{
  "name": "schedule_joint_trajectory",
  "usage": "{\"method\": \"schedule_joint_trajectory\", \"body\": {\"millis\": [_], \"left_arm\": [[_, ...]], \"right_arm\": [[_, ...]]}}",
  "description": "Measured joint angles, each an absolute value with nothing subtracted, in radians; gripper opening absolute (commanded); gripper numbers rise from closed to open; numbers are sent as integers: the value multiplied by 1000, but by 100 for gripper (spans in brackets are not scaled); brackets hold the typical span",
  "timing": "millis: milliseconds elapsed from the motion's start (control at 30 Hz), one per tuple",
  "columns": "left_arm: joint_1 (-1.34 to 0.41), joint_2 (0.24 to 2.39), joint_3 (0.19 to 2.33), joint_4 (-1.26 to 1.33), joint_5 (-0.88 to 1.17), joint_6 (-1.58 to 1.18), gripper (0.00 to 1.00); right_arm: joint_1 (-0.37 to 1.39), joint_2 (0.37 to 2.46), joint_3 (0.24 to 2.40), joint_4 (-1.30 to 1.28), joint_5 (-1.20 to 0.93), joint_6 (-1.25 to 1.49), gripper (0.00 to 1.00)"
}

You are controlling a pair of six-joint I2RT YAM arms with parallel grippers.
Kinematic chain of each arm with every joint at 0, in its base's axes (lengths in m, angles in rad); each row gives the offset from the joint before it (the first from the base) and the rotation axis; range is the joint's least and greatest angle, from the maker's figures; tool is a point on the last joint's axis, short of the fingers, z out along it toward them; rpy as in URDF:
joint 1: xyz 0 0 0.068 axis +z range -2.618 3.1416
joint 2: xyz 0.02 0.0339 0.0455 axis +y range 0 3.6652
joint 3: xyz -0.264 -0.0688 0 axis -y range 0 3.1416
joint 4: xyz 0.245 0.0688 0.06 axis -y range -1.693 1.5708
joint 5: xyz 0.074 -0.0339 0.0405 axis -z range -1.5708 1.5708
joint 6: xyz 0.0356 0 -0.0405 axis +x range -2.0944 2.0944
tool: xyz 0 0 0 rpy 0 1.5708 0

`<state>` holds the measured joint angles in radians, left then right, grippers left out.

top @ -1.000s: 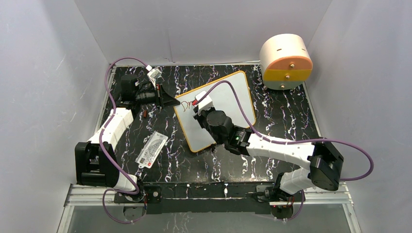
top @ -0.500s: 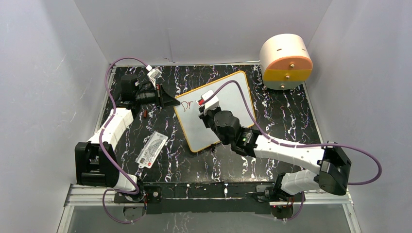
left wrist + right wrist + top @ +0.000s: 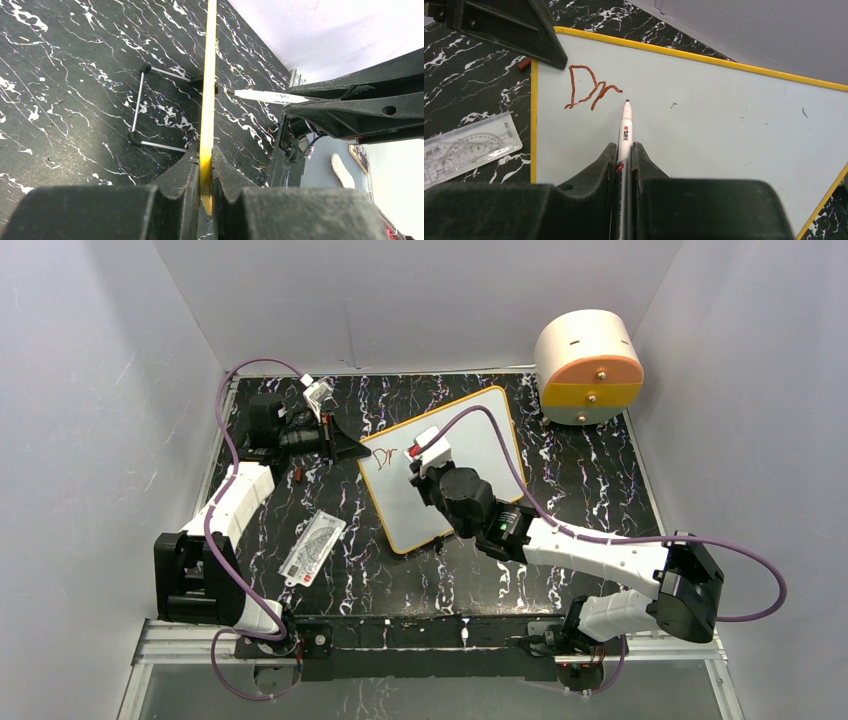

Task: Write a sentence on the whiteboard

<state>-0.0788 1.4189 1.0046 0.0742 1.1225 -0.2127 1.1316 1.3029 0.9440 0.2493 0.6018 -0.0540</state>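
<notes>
Plastic card (image 3: 312, 548) lies flat on the table (image 3: 580, 480), left of everything else. My left gripper (image 3: 206, 155) is clamped tight on the yellow frame of the whiteboard (image 3: 724, 115), at its left edge. The board sits mid-table, turned at an angle. Of the sentence (image 3: 591, 92) I see only "Dr", near that clamped corner. My right gripper (image 3: 625, 150) pinches a white marker (image 3: 626, 125), tip just right of the "r"; I can't tell if it touches. Round drum (image 3: 588, 365) far right.
</notes>
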Motion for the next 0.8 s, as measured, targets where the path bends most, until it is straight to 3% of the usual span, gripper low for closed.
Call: {"method": "schedule_joint_trajectory", "body": {"millis": [800], "left_arm": [[-79,1420,1005,74,1127,-213,0]], "right_arm": [[1132,1343,944,247,580,-47,0]]}}
